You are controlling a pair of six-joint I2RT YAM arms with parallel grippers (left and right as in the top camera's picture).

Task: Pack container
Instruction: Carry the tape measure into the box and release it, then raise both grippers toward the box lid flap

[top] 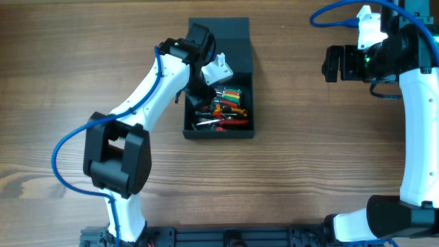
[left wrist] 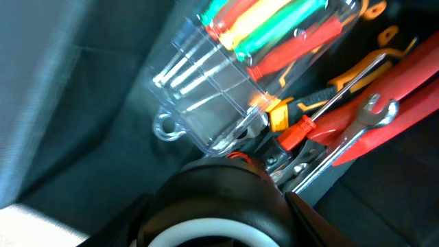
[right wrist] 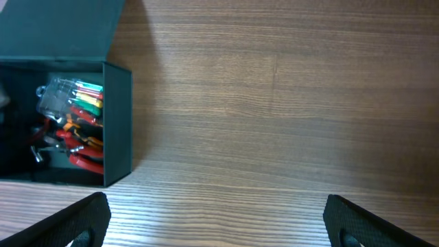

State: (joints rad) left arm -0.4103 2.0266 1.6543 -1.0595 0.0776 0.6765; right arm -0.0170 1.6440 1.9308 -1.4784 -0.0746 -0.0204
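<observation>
The container [top: 243,41] is a dark teal-black box standing open at the table's back centre, its lid [top: 219,29] folded back. Hand tools lie inside: a clear case of coloured screwdrivers [left wrist: 206,96], red pliers [left wrist: 405,89], a wrench [left wrist: 357,130]. My left gripper [top: 199,86] reaches down into the box. In the left wrist view a black roll with a white core [left wrist: 219,192] fills the gap between its fingers. My right gripper [top: 331,63] hangs open over bare wood to the right of the box, with nothing between its fingertips [right wrist: 75,219]. From that wrist view the container [right wrist: 118,123] lies to the left.
The left arm [top: 137,103] slants across the table from its base at the front left up to the box. The right arm [top: 415,137] runs along the right edge. A blue cable [top: 68,147] loops beside the left arm.
</observation>
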